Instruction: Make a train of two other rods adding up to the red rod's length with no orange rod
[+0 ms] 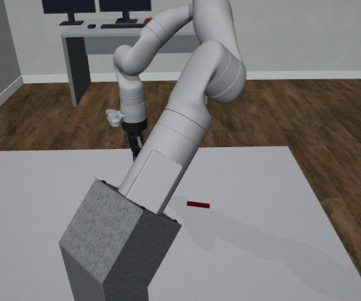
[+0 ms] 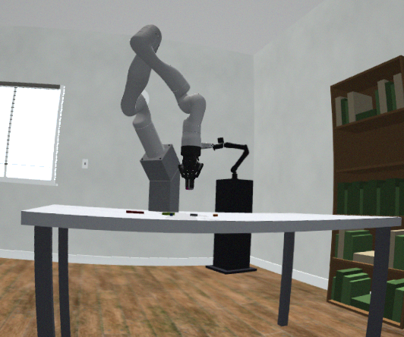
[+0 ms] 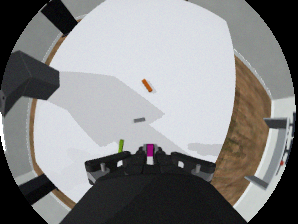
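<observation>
My gripper is shut on the magenta rod and holds it well above the table. In the top view the arm hides the fingertips. The lime rod lies left of the gripper in the wrist view. The grey rod lies beyond the fingers there, apart from the lime one. The red rod lies flat, apart from the others. No blue rod shows close to the lime rod.
The orange rod lies on the white table, beyond the grey rod in the wrist view. The robot's base stands at one side of the table. A bookshelf and a desk stand away from it.
</observation>
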Motion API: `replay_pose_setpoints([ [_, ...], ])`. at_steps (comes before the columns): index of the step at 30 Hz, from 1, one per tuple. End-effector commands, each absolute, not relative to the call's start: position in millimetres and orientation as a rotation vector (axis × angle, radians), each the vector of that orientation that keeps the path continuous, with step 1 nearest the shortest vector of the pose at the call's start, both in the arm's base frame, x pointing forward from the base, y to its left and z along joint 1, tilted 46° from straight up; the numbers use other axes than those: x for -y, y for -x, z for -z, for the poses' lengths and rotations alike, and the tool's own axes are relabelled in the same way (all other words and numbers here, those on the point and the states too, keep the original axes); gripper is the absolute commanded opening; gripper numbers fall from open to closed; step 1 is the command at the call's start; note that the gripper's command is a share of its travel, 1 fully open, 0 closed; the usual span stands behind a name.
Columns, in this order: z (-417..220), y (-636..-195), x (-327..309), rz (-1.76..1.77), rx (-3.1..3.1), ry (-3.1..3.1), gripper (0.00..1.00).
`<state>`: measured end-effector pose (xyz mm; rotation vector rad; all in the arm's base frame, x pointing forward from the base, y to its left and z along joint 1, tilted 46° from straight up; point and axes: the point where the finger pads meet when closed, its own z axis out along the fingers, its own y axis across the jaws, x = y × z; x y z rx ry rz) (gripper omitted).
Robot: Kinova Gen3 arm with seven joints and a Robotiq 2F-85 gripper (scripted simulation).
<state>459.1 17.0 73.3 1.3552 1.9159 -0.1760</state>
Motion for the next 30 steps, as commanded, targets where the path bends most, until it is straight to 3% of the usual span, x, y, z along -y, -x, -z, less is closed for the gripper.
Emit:
replay_pose_setpoints([
  [1, -81.5, -454.2, -4.1, 0.157, -1.883, -1.394, 0.05],
  [30, -168.7, -377.8, 189.8, -0.21, -1.259, -1.98, 0.05],
])
